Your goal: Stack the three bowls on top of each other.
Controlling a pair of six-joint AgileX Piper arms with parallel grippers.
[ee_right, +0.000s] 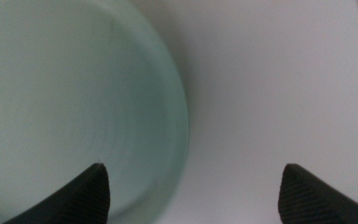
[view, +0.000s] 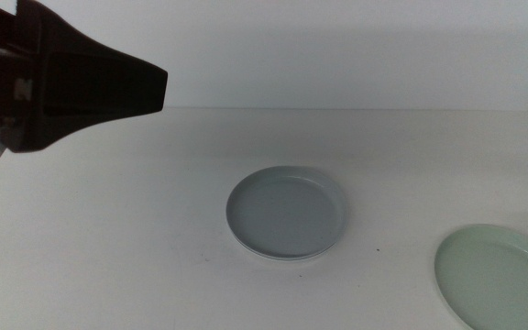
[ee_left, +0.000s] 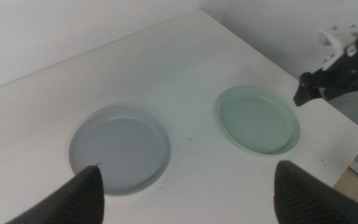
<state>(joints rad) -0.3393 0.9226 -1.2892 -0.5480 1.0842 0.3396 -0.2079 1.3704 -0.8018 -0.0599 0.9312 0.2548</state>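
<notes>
A grey-blue bowl (view: pixel 287 213) (ee_left: pixel 120 149) lies at the table's middle; a whitish edge shows under its near rim, as if a white bowl sits beneath it. The pale mint green bowl (view: pixel 498 275) (ee_left: pixel 260 120) (ee_right: pixel 73 106) lies alone at the front right. My left gripper (view: pixel 145 90) (ee_left: pixel 188 193) hangs high over the back left of the table, open and empty, well away from both bowls. My right gripper (ee_right: pixel 194 186) (ee_left: pixel 306 90) hovers open, close over the green bowl's rim, with one jaw above the bowl and the other above bare table.
The white table (view: pixel 154 238) ends at a right edge (ee_left: pixel 328 155) just past the green bowl. A pale wall stands behind the table's far edge.
</notes>
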